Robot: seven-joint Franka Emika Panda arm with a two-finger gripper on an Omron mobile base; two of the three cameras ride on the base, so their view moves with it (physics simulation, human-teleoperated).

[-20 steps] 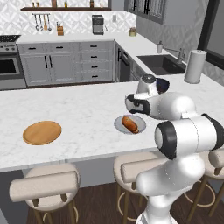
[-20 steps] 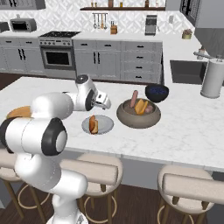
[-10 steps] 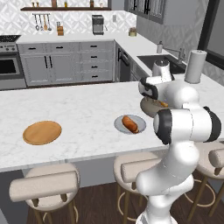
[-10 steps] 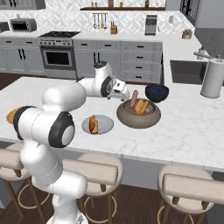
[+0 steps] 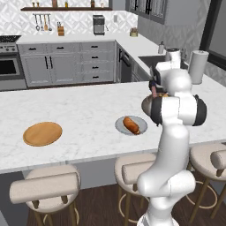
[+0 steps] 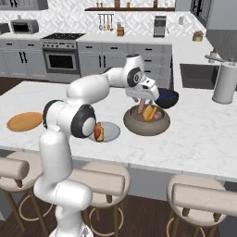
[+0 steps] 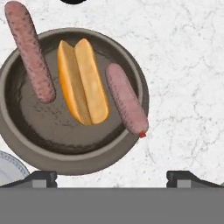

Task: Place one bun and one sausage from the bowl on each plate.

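Note:
The speckled bowl holds one split bun between two sausages, one at its left rim and one leaning on its right rim. My gripper hangs open just above the bowl, with nothing between its fingertips. To the left, the grey plate carries another bun. The wood plate lies bare at the far left of the counter.
A dark blue bowl stands right behind the speckled bowl. A paper towel roll stands to the right by the sink. Stools line the counter's front edge.
The arm has swung from beside the grey plate to over the bowl, its gripper still open. The bun on the grey plate has stayed put.

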